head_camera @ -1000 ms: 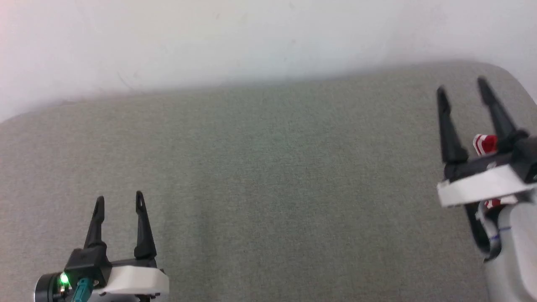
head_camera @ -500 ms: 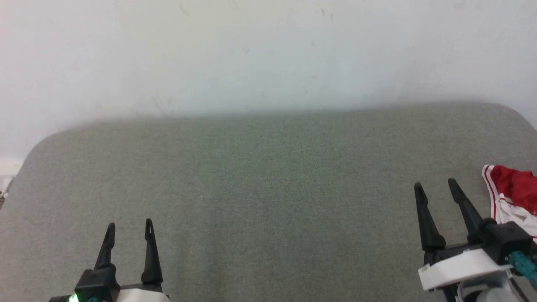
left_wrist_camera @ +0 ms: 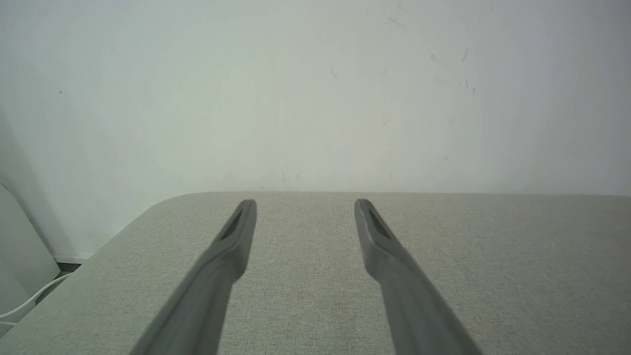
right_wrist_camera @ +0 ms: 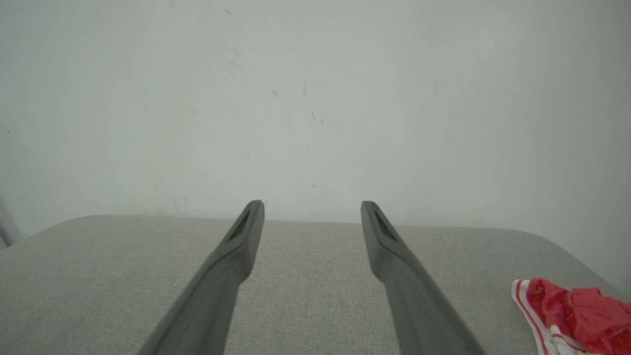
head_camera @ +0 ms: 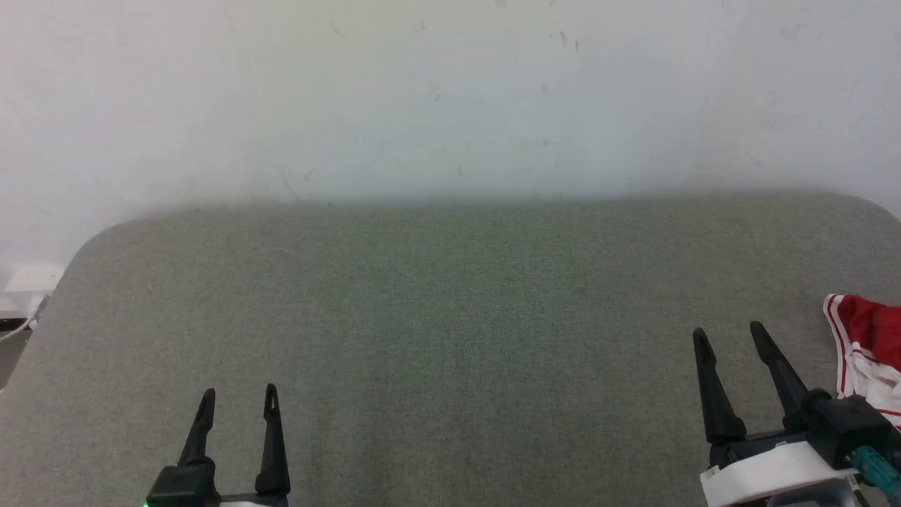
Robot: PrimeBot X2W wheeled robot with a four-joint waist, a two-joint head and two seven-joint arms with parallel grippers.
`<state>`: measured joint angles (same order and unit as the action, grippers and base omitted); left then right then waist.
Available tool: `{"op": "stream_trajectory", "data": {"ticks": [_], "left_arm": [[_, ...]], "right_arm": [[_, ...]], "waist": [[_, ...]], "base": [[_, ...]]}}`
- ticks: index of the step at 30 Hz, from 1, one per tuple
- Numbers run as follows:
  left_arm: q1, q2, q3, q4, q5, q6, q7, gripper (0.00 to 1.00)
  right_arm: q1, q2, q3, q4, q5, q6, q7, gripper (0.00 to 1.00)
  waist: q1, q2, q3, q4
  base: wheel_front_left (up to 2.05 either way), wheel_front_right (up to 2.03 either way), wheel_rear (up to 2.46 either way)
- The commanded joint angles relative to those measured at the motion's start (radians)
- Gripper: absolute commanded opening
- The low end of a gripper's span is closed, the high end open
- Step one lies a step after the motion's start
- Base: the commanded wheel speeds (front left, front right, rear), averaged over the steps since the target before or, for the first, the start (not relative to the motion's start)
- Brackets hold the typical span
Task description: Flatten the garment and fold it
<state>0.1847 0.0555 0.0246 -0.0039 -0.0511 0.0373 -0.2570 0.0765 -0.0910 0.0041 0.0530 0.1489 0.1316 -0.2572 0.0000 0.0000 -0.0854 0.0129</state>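
Red-and-white garment (head_camera: 866,338): bunched at right edge of table (head_camera: 450,317). Left gripper (head_camera: 239,389): spread, empty. Right gripper (head_camera: 727,328): spread, empty, near garment.

Probably a test room: grey fabric-covered table (head_camera: 450,317) against a scuffed white wall (head_camera: 450,91).

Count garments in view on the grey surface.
1. A crumpled red-and-white garment lies toward the grey surface's right end, just right of the right end effector. The frame cuts it off, so more cloth may lie out of view.
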Motion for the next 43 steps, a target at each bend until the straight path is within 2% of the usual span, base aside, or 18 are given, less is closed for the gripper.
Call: {"op": "stream_trajectory", "data": {"ticks": [1,12,13,43], "left_arm": [[0.007,-0.005,-0.003,0.002,0.004,0.002,-0.005,1.00],[-0.002,-0.005,0.007,0.004,0.001,-0.005,-0.005,1.00],[0.000,0.000,0.005,0.003,0.000,-0.002,0.000,0.00],[-0.040,-0.001,-0.002,0.004,0.011,-0.009,0.056,0.00]], "right_arm": [[0.009,0.005,-0.003,-0.004,-0.008,-0.001,-0.005,1.00],[0.015,0.014,-0.007,0.003,-0.017,-0.001,-0.005,1.00],[0.004,0.011,-0.003,0.001,-0.011,0.000,0.000,0.00],[-0.013,0.017,-0.002,-0.011,-0.040,0.000,0.056,0.00]], "waist": [[0.0000,0.0000,0.000,0.001],[0.0000,0.0000,0.000,0.002],[0.0000,0.0000,0.000,0.002],[0.0000,0.0000,0.018,-0.001]], "base": [[0.00,0.00,0.00],[0.00,0.00,0.00],[0.00,0.00,0.00],[0.00,0.00,0.00]]}}
